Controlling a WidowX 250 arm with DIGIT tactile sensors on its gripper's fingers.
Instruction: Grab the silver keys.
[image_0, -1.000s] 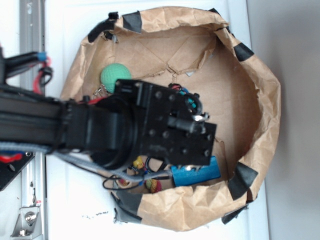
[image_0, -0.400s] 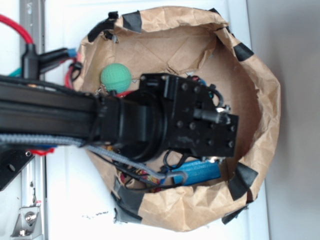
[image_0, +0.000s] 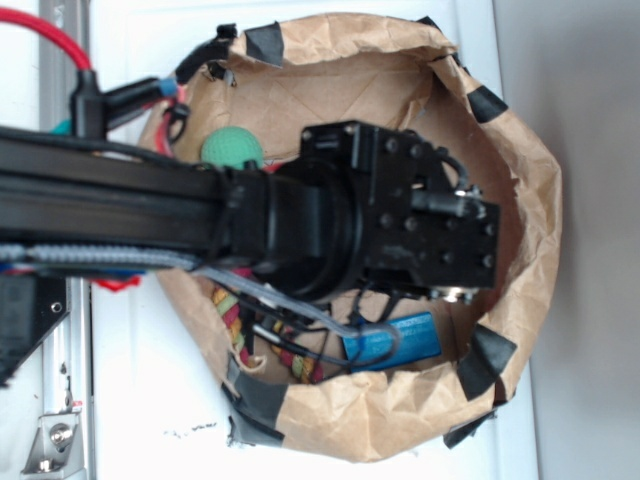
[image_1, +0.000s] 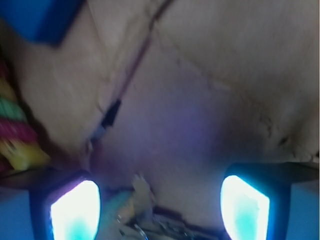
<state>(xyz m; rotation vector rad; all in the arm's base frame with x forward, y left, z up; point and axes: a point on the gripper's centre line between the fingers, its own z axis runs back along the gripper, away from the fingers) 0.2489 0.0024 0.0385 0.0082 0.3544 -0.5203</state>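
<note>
Scene: brown paper bin (image_0: 520, 190), taped rim, arm reaching in from left. Wrist housing blocked most of floor in exterior view.

Contents noted, large to small: blue block (image_0: 395, 340) near lower wall; multicoloured rope toy (image_0: 240, 325) lower left; green ball (image_0: 232, 148) upper left, partly under arm.

Gripper (image_1: 160, 207): spread wide, both lit fingers (image_1: 75, 210) apart, nothing between them.

Silver keys (image_1: 155, 230): only in wrist view, blurred metallic cluster at bottom edge, between the fingers, slightly left of centre. Not visible from exterior.

Judgement for grasp: centre over cluster, keep clear of rope toy, descend to floor before closing. Flat keys likely to slip; ring probably best purchase.
</note>
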